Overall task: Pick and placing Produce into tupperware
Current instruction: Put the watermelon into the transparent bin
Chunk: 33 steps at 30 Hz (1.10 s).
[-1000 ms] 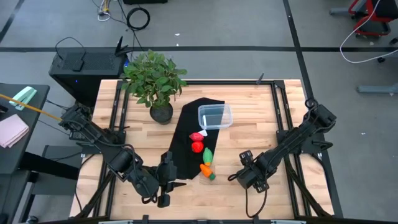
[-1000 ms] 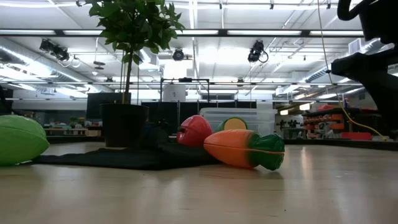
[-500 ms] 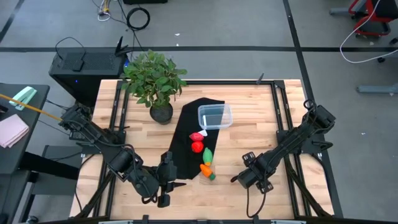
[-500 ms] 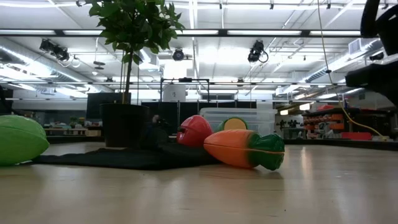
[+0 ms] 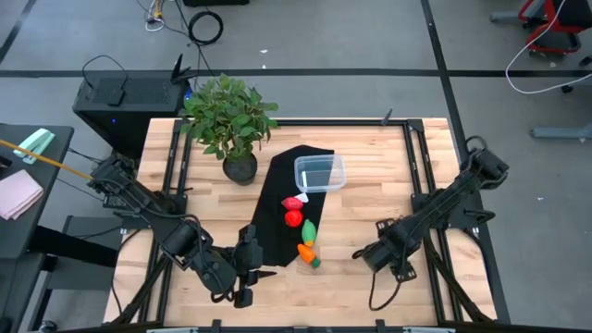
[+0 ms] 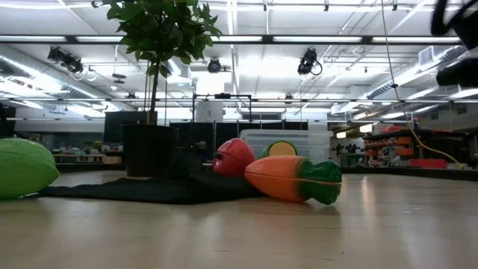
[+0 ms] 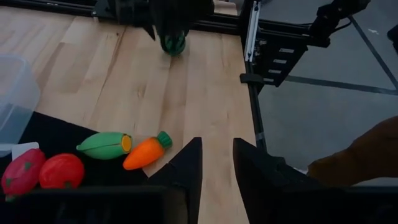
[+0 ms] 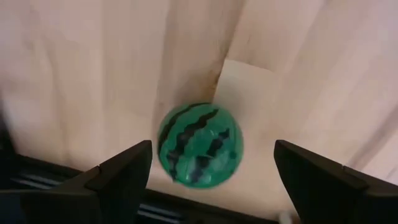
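The dark-green striped ball (image 8: 198, 146) rests on the bare wood between the wide-open fingers of my right gripper (image 8: 211, 148), which hovers above it near the table's right side (image 5: 365, 257); the fingers stand apart from it. On the black cloth (image 5: 277, 217) lie two red pieces (image 5: 293, 211) and the green oblong (image 5: 310, 231), with the orange carrot (image 5: 306, 252) at its edge. A lime-green piece (image 6: 22, 166) shows in the low view. The clear tupperware (image 5: 319, 172) stands at the cloth's far end. My left gripper (image 7: 217, 152) waits, open, at the near edge.
A potted plant (image 5: 231, 120) stands at the far left of the table, beside the cloth. Bare wood lies between the produce and my right gripper. Metal frame rails (image 5: 421, 185) run along the table's left and right sides.
My right gripper has moved toward the table's right edge and risen; in the low view it has climbed almost out of the picture. The produce, the tupperware and my left arm have stayed put.
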Available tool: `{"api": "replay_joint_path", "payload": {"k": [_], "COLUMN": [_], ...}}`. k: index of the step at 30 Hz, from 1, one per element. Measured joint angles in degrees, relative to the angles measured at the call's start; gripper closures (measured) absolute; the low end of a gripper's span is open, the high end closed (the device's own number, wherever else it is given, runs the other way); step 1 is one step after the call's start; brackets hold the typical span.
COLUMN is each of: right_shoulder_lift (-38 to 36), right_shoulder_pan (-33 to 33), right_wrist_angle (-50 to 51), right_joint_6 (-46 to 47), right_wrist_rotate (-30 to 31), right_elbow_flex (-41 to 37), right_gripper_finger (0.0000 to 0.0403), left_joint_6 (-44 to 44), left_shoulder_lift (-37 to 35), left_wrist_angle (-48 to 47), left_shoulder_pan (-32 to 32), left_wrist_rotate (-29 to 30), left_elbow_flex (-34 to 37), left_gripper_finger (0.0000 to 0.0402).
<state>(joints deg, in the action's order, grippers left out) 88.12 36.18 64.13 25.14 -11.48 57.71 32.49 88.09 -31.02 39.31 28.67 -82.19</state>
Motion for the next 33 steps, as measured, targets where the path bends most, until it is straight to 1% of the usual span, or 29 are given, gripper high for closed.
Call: {"api": "replay_joint_path", "payload": {"k": [5, 7, 11, 15, 20, 26, 33], "right_shoulder_lift": [-8.3, -11.1, -15.8, -18.9, -18.6, -14.6, -11.5], "right_shoulder_pan": [0.0, 0.4, 3.5, 7.9, 12.5, 16.5, 19.9], "right_wrist_angle": [-0.1, 0.0, -0.5, -4.2, -9.5, -9.8, -13.6], "right_joint_6": [9.4, 13.7, 22.0, 29.8, 35.9, 36.4, 37.9], "right_wrist_rotate": [2.8, 2.3, -1.5, -2.6, -1.5, -0.1, -1.4], "right_elbow_flex": [-1.6, -4.2, -9.5, -11.5, -12.0, -12.1, -12.1], "right_gripper_finger": [0.0060, 0.0060, 0.0066, 0.0078, 0.0086, 0.0086, 0.0084], "left_joint_6": [0.0, 0.0, 0.3, 1.1, 1.1, 1.1, 1.4], "left_shoulder_lift": [0.0, 0.0, 0.0, 0.0, 0.0, 0.0, 0.0], "left_wrist_angle": [-0.3, -0.3, -0.4, -0.7, -0.6, -0.6, -0.6], "left_shoulder_pan": [0.0, 0.0, 0.0, 0.0, -0.2, -0.7, -1.2], "left_wrist_rotate": [0.0, 0.0, 0.0, 0.0, 0.0, 0.0, 0.0], "left_elbow_flex": [0.0, 0.0, 0.0, 0.0, 0.0, 0.0, 0.0], "left_gripper_finger": [0.0305, 0.0304, 0.0301, 0.0302, 0.0301, 0.0303, 0.0299]}}
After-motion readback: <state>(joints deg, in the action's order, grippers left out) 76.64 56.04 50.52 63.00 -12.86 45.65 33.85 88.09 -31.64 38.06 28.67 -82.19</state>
